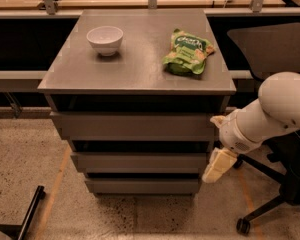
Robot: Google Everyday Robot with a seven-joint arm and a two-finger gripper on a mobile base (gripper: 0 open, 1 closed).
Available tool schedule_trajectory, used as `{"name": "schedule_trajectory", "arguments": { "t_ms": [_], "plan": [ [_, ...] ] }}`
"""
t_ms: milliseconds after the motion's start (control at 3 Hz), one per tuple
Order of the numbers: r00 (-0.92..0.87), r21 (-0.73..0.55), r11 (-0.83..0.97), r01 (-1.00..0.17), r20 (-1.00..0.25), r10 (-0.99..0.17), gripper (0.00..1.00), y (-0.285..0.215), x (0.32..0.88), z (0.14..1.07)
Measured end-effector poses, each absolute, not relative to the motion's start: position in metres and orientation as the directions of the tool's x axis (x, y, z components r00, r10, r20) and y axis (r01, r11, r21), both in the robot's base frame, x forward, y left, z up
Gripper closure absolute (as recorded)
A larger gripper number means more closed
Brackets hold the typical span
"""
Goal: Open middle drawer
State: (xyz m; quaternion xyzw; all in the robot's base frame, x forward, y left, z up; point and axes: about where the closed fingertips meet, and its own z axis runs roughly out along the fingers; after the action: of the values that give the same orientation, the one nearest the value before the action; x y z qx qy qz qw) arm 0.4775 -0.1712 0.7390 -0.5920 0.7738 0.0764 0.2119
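The robot's cream-coloured gripper (218, 164) hangs low at the right-hand side of the grey drawer cabinet, just beside the right end of the middle drawer (140, 162); whether it touches that corner is hard to make out, but the gripper is spread wide open; its white rounded arm (272, 111) runs off the right edge of the view.

The middle drawer, a plain matte grey handleless front, lies between the taller top drawer front (135, 126) and the shorter bottom drawer front (142, 186); dark shadowed gaps part the three, and the steep downward angle hides how far any front stands out.

On the flat grey cabinet top (140, 76) a small white round bowl (105, 39) stands near the back left, well apart from a crumpled green snack bag (187, 51) at the back right, close to the right edge.

Right of the cabinet a black office chair (270, 46) crowds the arm, its base and a castor (243, 226) partly cut off; to the left and in front lies open speckled floor (25, 154), crossed by an orange tape line (55, 181), with a black bar (29, 211) cut off at the lower left corner.
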Motion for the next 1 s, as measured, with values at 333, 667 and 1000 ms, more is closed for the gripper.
{"name": "schedule_trajectory", "arguments": {
  "t_ms": [333,667,1000],
  "plan": [
    [-0.218,-0.136,0.308,-0.942,-0.451,-0.865,0.00,-0.165,0.500,0.699],
    [-0.241,-0.097,0.318,-0.943,-0.461,-0.854,0.00,-0.159,0.517,0.635],
    [-0.241,-0.088,0.311,-0.946,-0.450,-0.860,0.00,-0.158,0.513,0.622]
  ]
}}
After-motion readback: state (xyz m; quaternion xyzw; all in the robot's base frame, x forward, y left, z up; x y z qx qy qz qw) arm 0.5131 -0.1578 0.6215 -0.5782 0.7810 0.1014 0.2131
